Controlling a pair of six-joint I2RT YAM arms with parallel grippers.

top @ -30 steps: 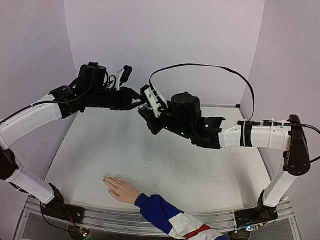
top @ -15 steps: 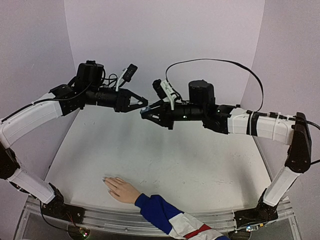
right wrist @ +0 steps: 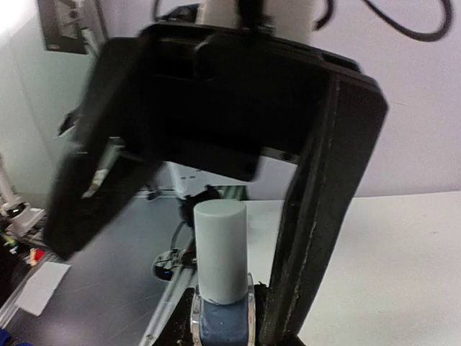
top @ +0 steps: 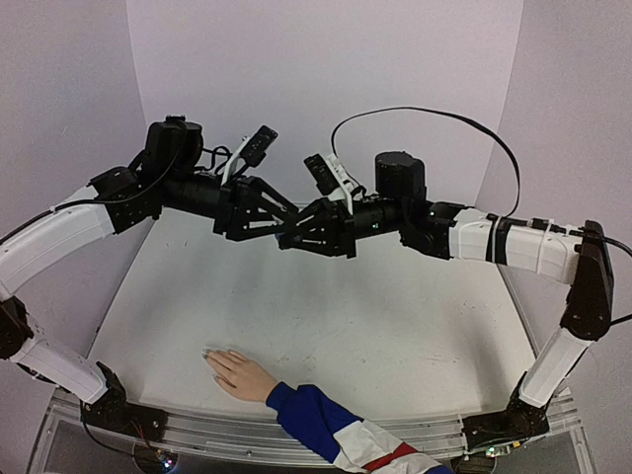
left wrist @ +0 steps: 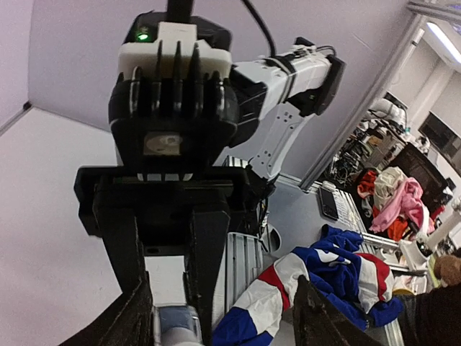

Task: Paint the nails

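The right claw point(top: 287, 240) grips the blue bottle point(right wrist: 222, 318), light, rigid, probably slick; the left claw point(left wrist: 223, 321) gapes open astride its white cap point(right wrist: 220, 249), the place to pinch and twist.

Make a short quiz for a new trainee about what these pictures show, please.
1. True or false: the hand lies on the table, apart from both grippers.
2. Fill in: the left gripper, its fingers on either side of the cap, is ___ (open or shut).
3. What holds the bottle? A) left gripper B) right gripper C) the hand

Key: 1 true; 2 open; 3 B.
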